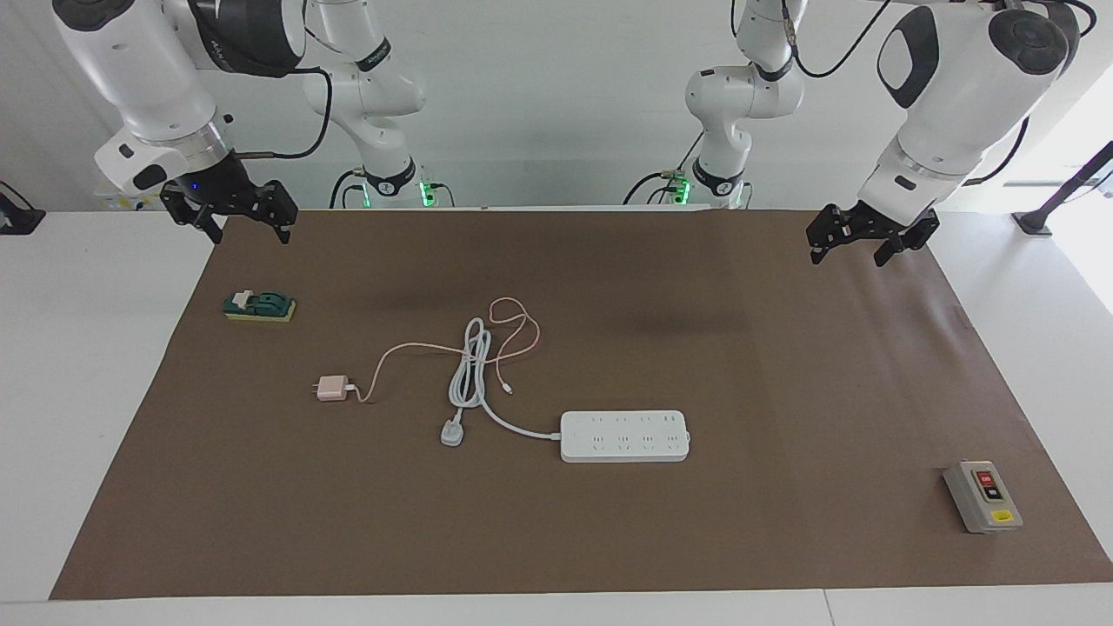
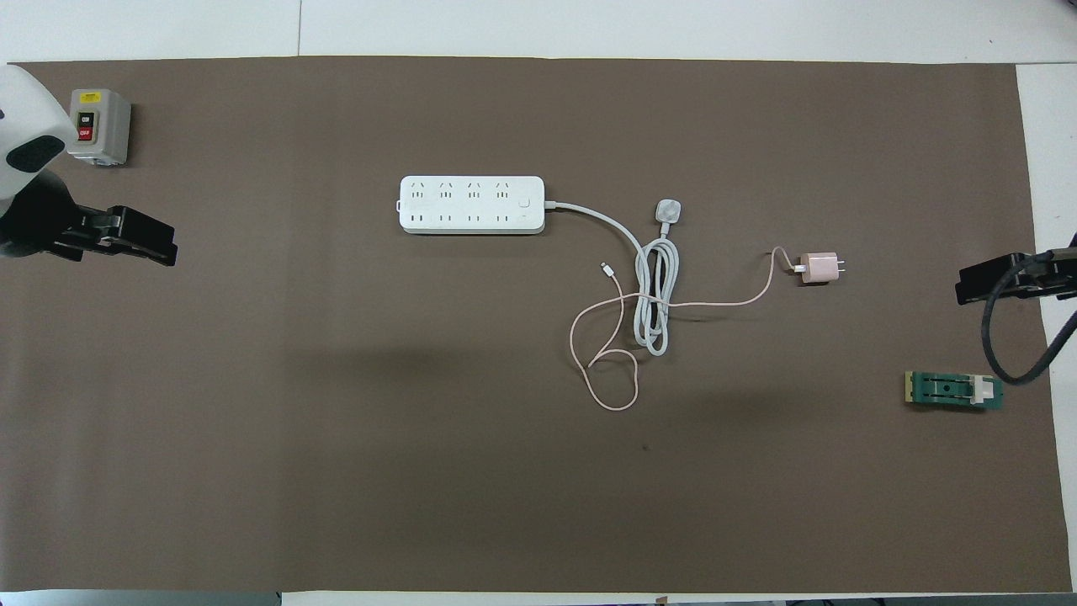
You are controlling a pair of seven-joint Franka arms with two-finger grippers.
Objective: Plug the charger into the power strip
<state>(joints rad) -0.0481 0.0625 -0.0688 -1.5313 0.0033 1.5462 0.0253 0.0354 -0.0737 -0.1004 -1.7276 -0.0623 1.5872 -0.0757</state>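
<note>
Surface: Brown mat [image 1: 783,391] covers your table [image 1: 87,348]; a white wall stands past the arm bases.

Right end effector [image 1: 230,222]: it hangs in the air over the middle of the mat's edge at the right arm's end of the table, fingers spread apart, nothing between them.

Green block [image 1: 259,305]: it lies on the mat near that edge, apart from everything else; leave it alone.

Charger [image 1: 331,388]: you will find the pink cube flat on the mat, toward the right arm's end of the table, with its prongs pointing away from the strip. Its thin pink cable [image 1: 409,349] runs off and crosses the coiled white cord [image 1: 469,369].

White plug [image 1: 452,432]: it rests on the mat at the end of that cord, between charger and strip.

Power strip [image 1: 624,436]: it lies flat mid-table, sockets up and all unoccupied, well apart from the charger.

Grey switch box [image 1: 983,496]: it sits alone near the mat's corner at the left arm's end.

Left end effector [image 1: 869,245]: it hangs in the air over the mat's edge at the left arm's end, fingers apart and empty.

Step in hand: you are at the very start; nothing is grasped.

Next move: I judge the right arm best placed. Bring it down over the charger, pinch the cube's sides, and expect to turn the prongs downward before seating them; watch the cable snagging on the cord.
</note>
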